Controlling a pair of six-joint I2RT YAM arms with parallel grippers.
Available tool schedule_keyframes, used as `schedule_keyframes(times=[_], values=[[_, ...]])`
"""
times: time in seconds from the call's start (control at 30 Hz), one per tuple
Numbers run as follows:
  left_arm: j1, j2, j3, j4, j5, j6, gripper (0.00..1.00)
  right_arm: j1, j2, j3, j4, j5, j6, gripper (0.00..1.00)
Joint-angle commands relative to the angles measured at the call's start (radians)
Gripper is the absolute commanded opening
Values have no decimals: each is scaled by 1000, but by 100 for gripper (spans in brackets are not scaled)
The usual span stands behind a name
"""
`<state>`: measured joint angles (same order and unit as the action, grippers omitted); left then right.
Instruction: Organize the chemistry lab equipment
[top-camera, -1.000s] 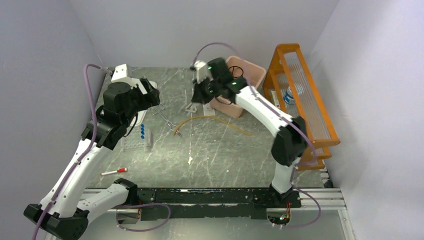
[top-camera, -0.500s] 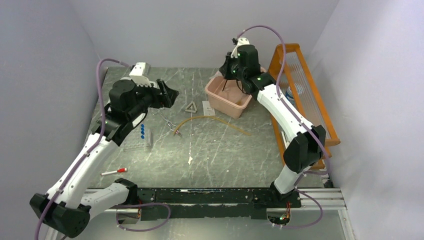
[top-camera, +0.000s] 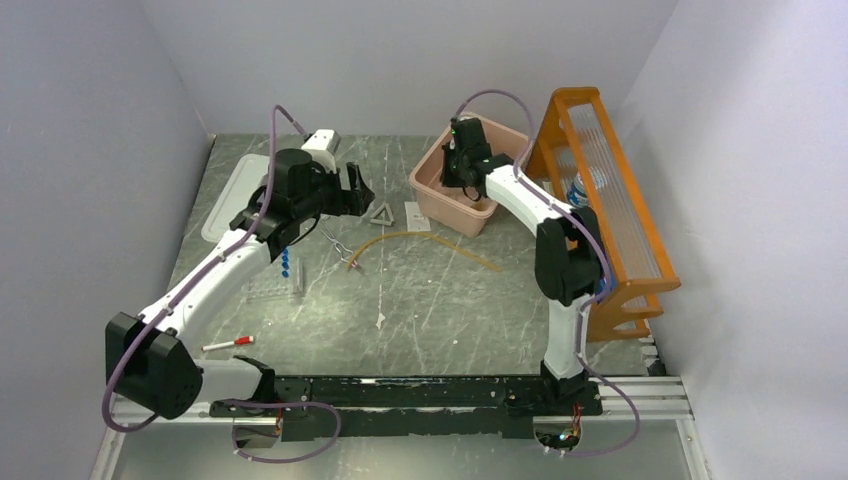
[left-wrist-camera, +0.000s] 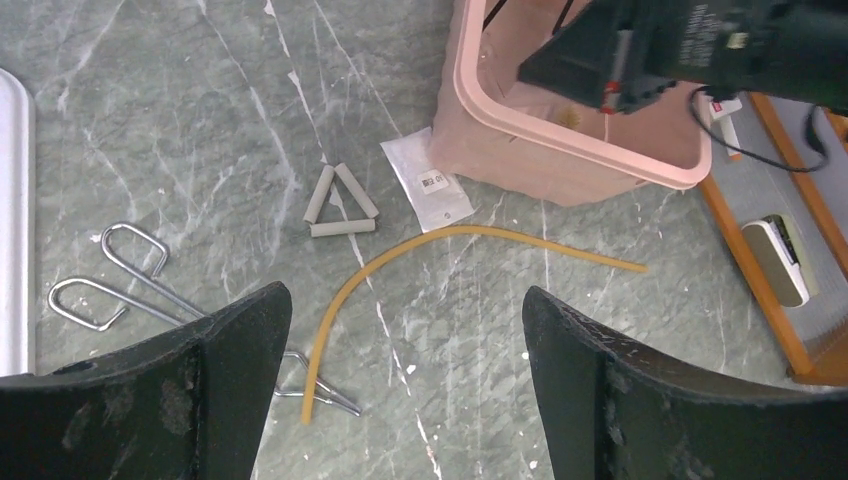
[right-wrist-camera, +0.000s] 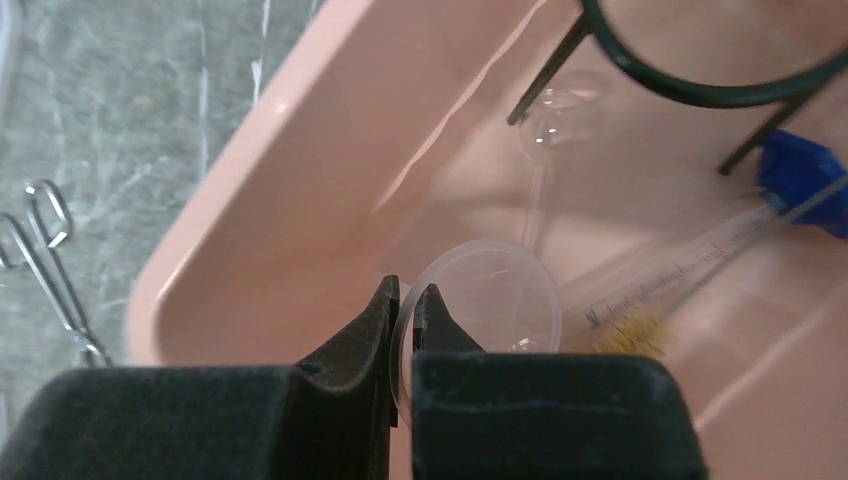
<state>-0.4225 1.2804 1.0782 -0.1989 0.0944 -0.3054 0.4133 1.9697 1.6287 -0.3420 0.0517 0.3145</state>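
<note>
**Right arm at the drop-off, left arm lining up the next pick**

Your right gripper (right-wrist-camera: 405, 300) was down inside the pink bin (right-wrist-camera: 250, 150), jaws squeezed almost together on the edge of a clear round dish (right-wrist-camera: 490, 300). It was a thin pinch on the rim. Whether the dish had reached the bin floor, the wrist view didn't tell. It had company in there: the black wire ring (right-wrist-camera: 700, 85), a bulb-ended glass rod (right-wrist-camera: 545, 135), a blue-capped tube (right-wrist-camera: 795, 170) and the brown brush (right-wrist-camera: 630, 330).

Over on your other side, the left gripper (left-wrist-camera: 400, 300) hung wide open and empty above the table. The white triangle (left-wrist-camera: 337, 203) and the amber tubing (left-wrist-camera: 400, 255) lay right under it, just apart from each other. The metal tongs (left-wrist-camera: 130, 280) lay off to one side, their tips close to the tubing's near end. A small white packet (left-wrist-camera: 428, 183) sat just beside the bin wall. Further out, the racked blue-capped tubes (top-camera: 285, 262) waited near the table's left side.

So I'd call this the release step on the right, with the job perhaps halfway home: several pieces were binned and several were loose on the stone.

What you needed next, by my reading, was to part those right jaws and let the dish settle. Then you'd lift straight up so you didn't snag the ring. On the left, you'd come down over the triangle. It lay flat, so you'd want to straddle one leg of it squarely, or it would skate away. The tubing looked floppy, so a grip near its middle would serve it best.
</note>
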Motion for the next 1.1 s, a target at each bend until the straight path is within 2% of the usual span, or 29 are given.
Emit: schedule_keyframes(times=[0.0, 0.23, 0.37, 0.47, 0.6, 0.8, 1.07], values=[[-2, 42, -9, 66, 72, 44, 89, -3, 86, 75, 11, -84, -49, 0], [-2, 115, -20, 59, 138, 49, 85, -7, 148, 64, 79, -154, -52, 13], [-2, 144, -4, 42, 129, 45, 84, -9, 136, 45, 104, -154, -28, 27], [-2, 165, 8, 31, 115, 32, 84, -10, 117, 48, 94, -137, -20, 31], [-2, 168, -5, 42, 73, 0, 82, -11, 85, 66, 56, -105, -27, 36], [-2, 145, -9, 36, -21, -26, 82, -9, 26, 104, -5, -95, -53, 53], [-2, 80, -29, 17, -163, -47, 83, 34, -60, 97, 24, -101, -69, 60]])
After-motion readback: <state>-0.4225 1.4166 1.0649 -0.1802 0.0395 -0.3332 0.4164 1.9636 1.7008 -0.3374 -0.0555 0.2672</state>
